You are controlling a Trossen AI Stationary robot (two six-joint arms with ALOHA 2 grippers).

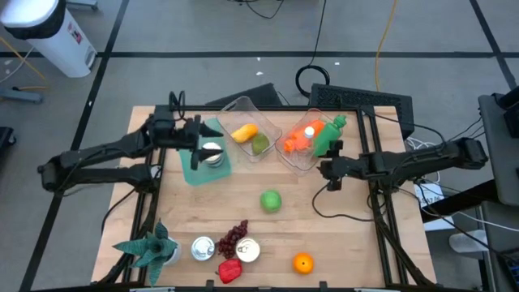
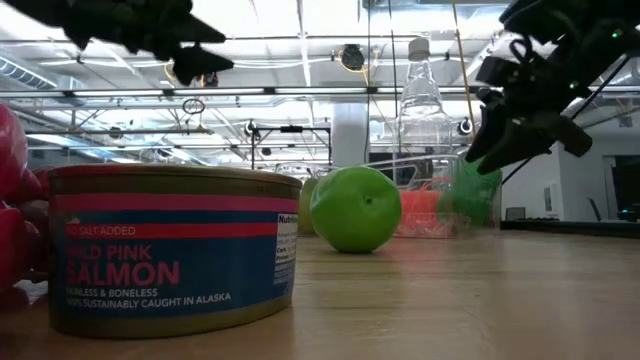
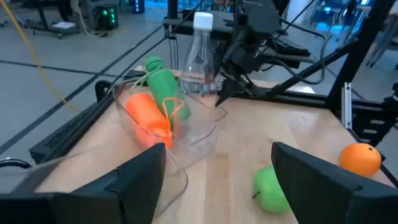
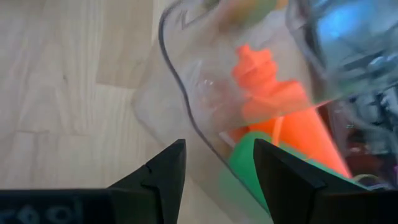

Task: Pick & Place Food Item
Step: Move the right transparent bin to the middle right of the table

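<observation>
The worktop is pale wood-grain planking. At its centre lies a green apple; at 5 o'clock, an orange. At 6 o'clock: dark red grapes, a red pepper, and a salmon can banded blue and pink with white lettering. At 12 o'clock, clear bins hold a yellow fruit, an orange bottle and a green bottle. A teal tray sits at 10 o'clock. Both arms are black.

Clear plastic bin holding orange and green bottles at table's rear right, second clear bin with yellow fruit just left, green apple in front, small orange near front edge.
</observation>
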